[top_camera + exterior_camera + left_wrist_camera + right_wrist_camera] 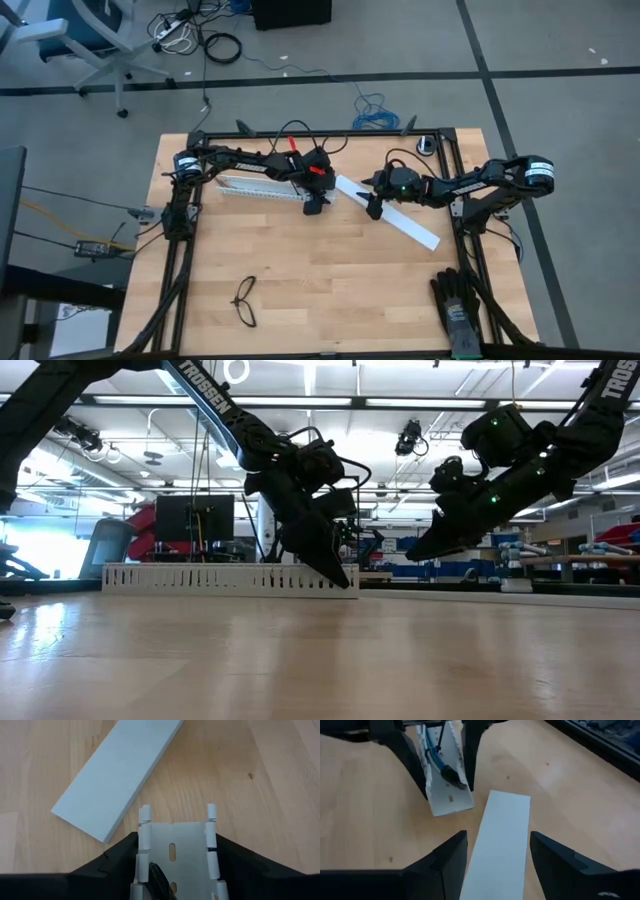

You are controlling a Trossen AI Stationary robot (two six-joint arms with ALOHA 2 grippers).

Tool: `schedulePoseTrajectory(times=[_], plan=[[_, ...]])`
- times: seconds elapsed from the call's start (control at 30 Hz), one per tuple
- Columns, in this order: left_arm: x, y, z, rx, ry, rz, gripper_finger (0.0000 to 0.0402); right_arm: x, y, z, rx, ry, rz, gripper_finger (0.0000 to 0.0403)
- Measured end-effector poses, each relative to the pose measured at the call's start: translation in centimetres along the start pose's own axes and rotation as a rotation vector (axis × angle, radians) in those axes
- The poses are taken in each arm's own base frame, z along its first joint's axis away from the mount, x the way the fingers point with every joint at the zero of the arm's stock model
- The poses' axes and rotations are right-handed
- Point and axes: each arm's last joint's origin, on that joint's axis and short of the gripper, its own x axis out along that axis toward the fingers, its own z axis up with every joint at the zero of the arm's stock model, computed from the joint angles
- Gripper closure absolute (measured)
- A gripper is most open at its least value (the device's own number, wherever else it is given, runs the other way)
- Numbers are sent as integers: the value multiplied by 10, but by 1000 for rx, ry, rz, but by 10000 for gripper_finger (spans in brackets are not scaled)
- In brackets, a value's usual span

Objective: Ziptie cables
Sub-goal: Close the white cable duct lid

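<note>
Left gripper (313,207): its fingers (470,750) stood one on each outer side of the slotted white cable tray (447,800), at the tray's open end; the jaws were part-way apart and looked pressed against the tray's walls, though whether they truly clamped it could not be told.
Right gripper (497,852): jaws apart, one finger on each side of the wide flat white strip (501,840); no contact with the strip could be made out, and nothing was held.
Cables (437,760): they lay inside the tray between the left gripper's fingers, blue and white wires running along the channel to a dark end near the tray's mouth.
Ziptie: a thin black one, around the cables in the tray, its tail sticking up.
Cable tray, outward: from the left gripper it ran back under the left arm toward that arm's base, its comb-like side wall (200,578) upright on the table (330,290).
White strip, outward: its near end lay just beside the tray's mouth, apart from it, and it stretched away under the right gripper toward the table's right edge.
In the way: the strip's end lay directly before the tray's mouth.
Further off: black glasses (245,300) near the table's front edge, well apart from both grippers; a dark glove (458,305) at the front right corner.
</note>
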Motion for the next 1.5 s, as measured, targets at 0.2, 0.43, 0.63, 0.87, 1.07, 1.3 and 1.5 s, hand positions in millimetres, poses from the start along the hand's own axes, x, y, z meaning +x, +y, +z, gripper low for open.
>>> schedulePoseTrajectory(times=[0.2,0.43,0.63,0.87,1.07,1.3,1.5], plan=[[0,0,-1,-1,3,1,167,0,1,-2,104,14,-56,182],[0,0,-1,20,6,3,167,14,14,15,91,-99,-65,170],[0,0,-1,21,8,3,167,44,28,25,-104,-47,-74,177],[0,0,-2,22,9,2,167,31,22,15,-38,49,-135,181],[0,1,-2,22,2,2,167,25,23,-9,-8,130,-134,178],[1,1,-1,22,-6,6,167,23,17,-17,-26,153,-187,180],[1,1,-1,21,-7,5,167,23,13,-19,-28,183,-212,179]])
